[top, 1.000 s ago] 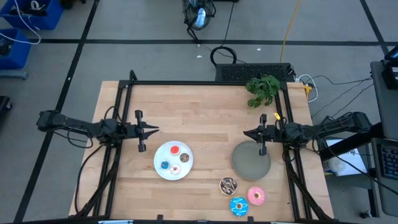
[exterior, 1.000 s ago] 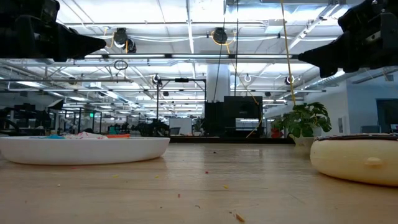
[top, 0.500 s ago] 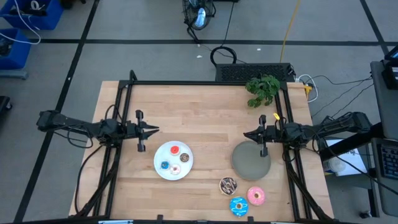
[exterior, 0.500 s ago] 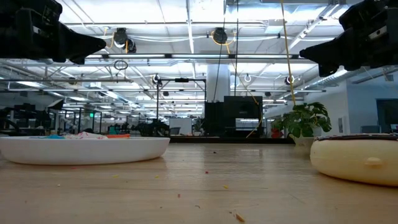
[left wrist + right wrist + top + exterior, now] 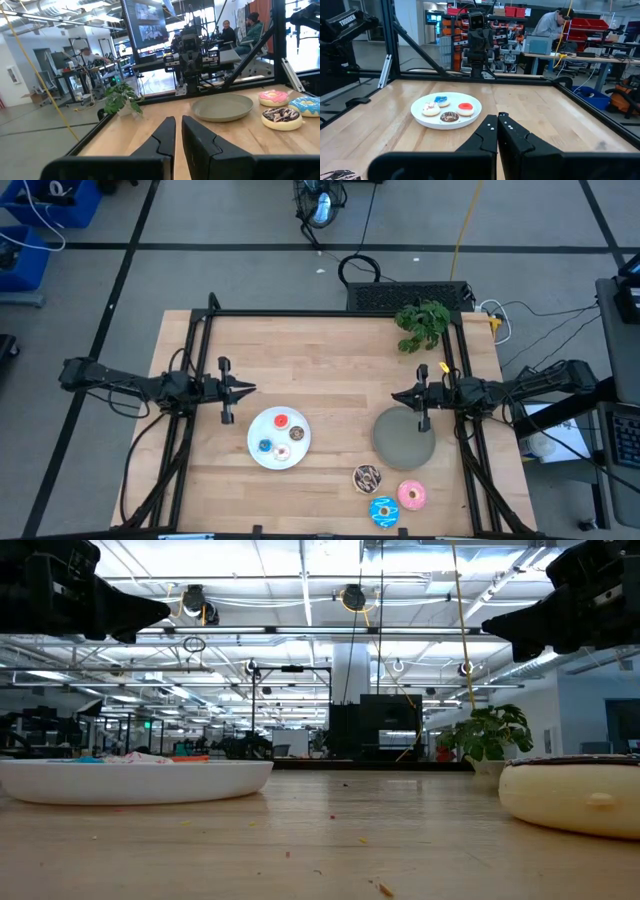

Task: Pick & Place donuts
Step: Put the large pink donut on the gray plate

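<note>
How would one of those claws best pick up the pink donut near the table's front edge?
Probably from straight above. The pink donut lies flat on the table, hole up, so the right tool, now shut, could pinch one side of the ring: one finger in the hole, one outside. The side facing away from the blue donut leaves more room.

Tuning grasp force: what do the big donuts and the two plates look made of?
Pink donut, blue donut, chocolate donut: probably moulded plastic toys, icing decorated. White plate: glossy, plastic or ceramic. Grey plate: matte, material unclear.
</note>
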{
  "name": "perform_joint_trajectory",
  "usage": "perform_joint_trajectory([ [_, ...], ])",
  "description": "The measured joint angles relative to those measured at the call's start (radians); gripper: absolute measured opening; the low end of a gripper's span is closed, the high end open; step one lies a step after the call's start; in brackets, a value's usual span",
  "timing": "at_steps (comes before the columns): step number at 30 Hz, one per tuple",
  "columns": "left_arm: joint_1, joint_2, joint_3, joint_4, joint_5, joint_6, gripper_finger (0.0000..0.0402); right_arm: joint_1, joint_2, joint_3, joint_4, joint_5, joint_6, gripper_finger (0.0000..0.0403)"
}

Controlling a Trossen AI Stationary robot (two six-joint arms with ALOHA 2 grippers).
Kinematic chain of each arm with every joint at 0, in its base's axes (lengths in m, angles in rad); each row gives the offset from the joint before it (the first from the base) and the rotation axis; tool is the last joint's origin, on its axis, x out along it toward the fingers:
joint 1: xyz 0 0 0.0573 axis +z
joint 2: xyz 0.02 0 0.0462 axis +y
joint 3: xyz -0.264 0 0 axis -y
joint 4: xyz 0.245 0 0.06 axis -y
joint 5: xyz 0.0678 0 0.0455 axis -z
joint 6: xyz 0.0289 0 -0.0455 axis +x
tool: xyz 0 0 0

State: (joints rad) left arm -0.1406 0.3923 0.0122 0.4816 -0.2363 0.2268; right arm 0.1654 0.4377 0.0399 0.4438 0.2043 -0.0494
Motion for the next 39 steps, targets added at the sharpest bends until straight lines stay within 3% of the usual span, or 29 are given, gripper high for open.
perform_joint_trajectory([
  [10, 0.0, 0.0, 0.0, 0.0, 0.0, 0.0, 0.0037, 0.0, 0.0, 0.0, 0.0, -0.002, -0.042, 0.0],
  [14, 0.0, 0.0, 0.0, 0.0, 0.001, -0.016, 0.0037, 0.001, 0.005, 0.003, -0.001, -0.08, -0.083, 0.0],
  [17, 0.0, 0.0, 0.0, -0.009, 0.001, -0.074, 0.0037, 0.02, 0.017, 0.047, -0.101, -0.07, -0.079, 0.0],
  [21, 0.0, 0.0, 0.0, -0.014, 0.001, -0.094, 0.0037, 0.103, 0.068, 0.205, -0.249, -0.044, -0.058, 0.0],
  [25, 0.0, 0.0, 0.0, -0.014, 0.0, -0.12, 0.0037, 0.235, 0.172, 0.402, -0.511, 0.139, -0.029, 0.0],
  [30, 0.001, 0.0, 0.0, -0.007, -0.061, 0.001, 0.0037, 0.368, 0.352, 0.676, -0.765, 0.316, 0.086, 0.0],
  [39, 0.001, 0.0, 0.0, -0.013, -0.099, 0.053, 0.0037, 0.502, 0.765, 1.091, -1.067, 0.371, 0.266, 0.0],
])
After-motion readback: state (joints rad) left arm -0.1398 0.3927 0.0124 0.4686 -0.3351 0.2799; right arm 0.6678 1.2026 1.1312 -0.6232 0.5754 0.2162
